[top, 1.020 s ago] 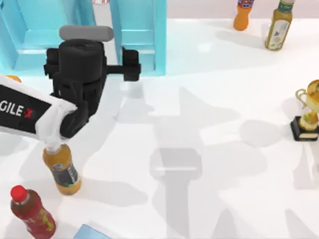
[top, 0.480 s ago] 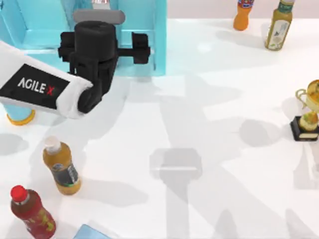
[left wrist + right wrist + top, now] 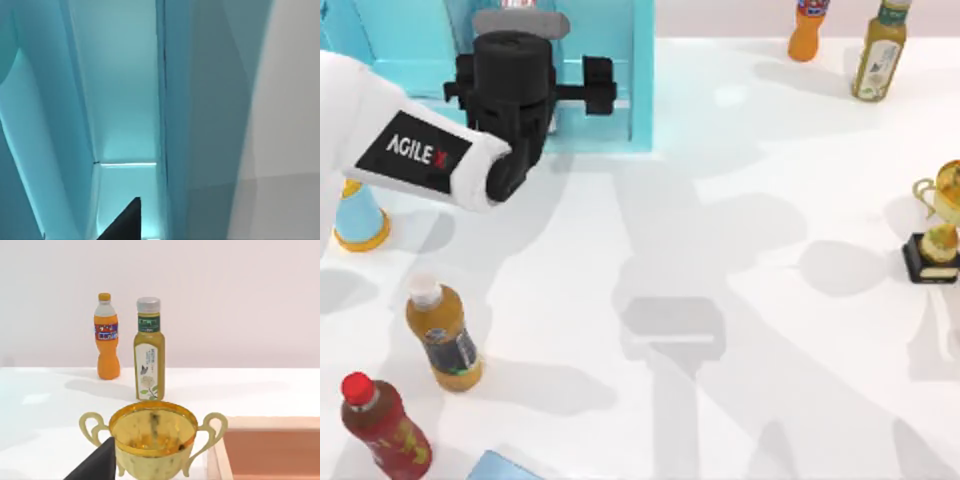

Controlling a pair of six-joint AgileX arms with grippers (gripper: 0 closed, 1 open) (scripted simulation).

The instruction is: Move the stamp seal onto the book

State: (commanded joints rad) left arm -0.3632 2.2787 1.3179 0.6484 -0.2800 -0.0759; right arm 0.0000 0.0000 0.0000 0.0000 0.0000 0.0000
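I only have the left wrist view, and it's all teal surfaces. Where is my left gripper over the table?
Observer: The top view puts the left gripper above the light teal-blue box, at that view's upper left.
Operator: Anything standing near that arm?
Observer: An orange-filled bottle with a white cap stands on the white table, below the arm in the top view.
Operator: And the right side?
Observer: The right gripper is close behind a gold trophy cup.

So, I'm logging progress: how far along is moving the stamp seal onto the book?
Done: the left tool hovers over the teal box at the table's left. In hand: I cannot tell whether it carries the stamp seal. Left: the seal resting on the book's cover, tool clear. The right arm is parked by the gold trophy.
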